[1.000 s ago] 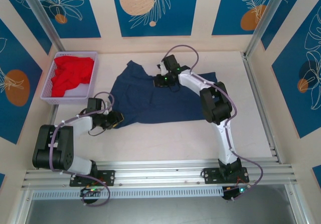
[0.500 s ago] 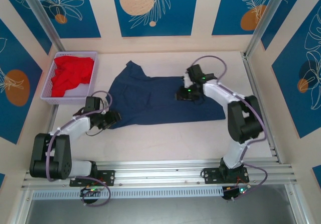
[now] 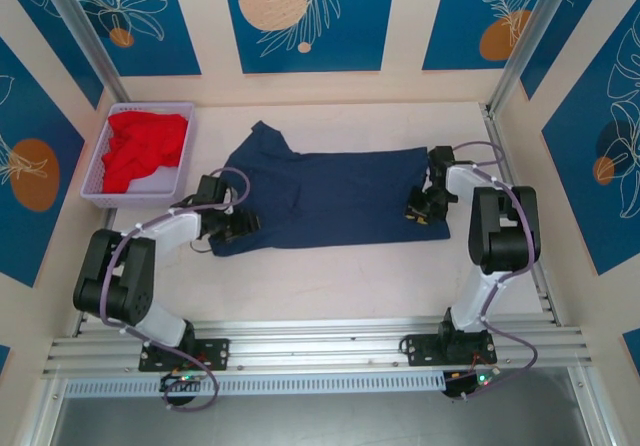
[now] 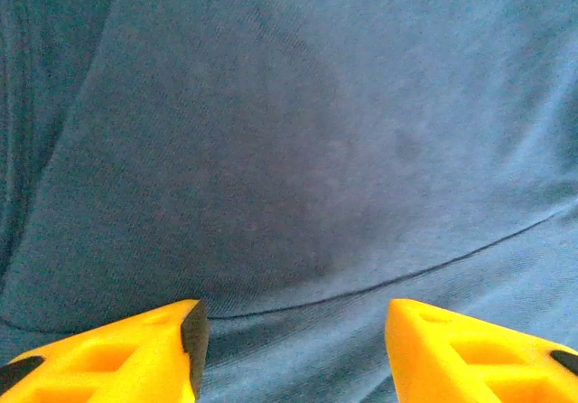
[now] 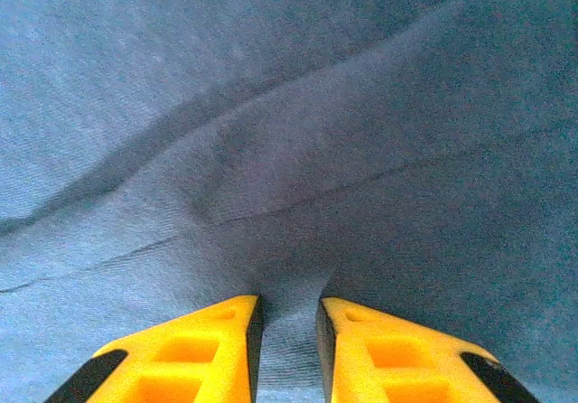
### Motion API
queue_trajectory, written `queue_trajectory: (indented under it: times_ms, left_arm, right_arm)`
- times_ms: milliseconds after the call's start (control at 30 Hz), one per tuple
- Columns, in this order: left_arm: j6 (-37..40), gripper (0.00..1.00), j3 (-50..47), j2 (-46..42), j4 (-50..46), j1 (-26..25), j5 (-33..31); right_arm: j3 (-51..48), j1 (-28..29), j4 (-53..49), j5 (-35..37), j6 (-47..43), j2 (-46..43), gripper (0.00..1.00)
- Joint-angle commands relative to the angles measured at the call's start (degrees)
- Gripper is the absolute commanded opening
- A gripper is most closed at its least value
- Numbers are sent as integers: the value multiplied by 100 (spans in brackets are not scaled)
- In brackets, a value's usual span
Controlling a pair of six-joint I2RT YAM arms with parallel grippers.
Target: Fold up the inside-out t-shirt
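far left: lavender plastic mesh basket (image 3: 128, 202) with the crumpled red garment (image 3: 140, 146) inside, same spot as a second ago.

my left gripper (image 3: 240, 224) sits low on the near-left corner of the navy blue short-sleeved cotton t-shirt (image 3: 320, 201). a second ago it was already at that corner; the arm has since moved only a little. left wrist view: my yellow fingers (image 4: 135, 353) stand well apart around the gripper's midpoint (image 4: 293, 317), nothing between them, flat navy cloth (image 4: 289, 132) with one seam line beneath.

t-shirt lies on the pale table (image 3: 330, 276), mid-table, right of the basket. it's about as wide and flat as before. before, part of its right half was hidden under my right arm; the right edge is about where it was. one sleeve (image 3: 262, 141) sticks out at the far left corner.

my right gripper (image 3: 420, 211) is at the t-shirt's near-right edge. a second ago it was over the upper middle of the cloth. right wrist view: fingers nearly together (image 5: 289, 308), nothing pinched in the narrow gap, navy cloth beneath.
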Motion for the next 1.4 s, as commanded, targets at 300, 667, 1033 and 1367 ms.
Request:
queue_trajectory:
  times_ms: [300,667,1033,1367]
  left_arm:
    - [-413,56,-820,-1799,-743,-442,-380]
    - [279,60,2686,1129,106,355,-231]
    - [823,58,7266,4751,-1506,491,160]
    - [832,61,9393,6393,-2454,491,586]
  right_arm:
    - [-1872,-444,1,-252,741,-2097,28]
    - [-479,335,1350,-204,106,-1470,39]
    - [155,329,1403,-136,-18,-838,40]
    - [77,351,1403,-138,-79,-842,40]
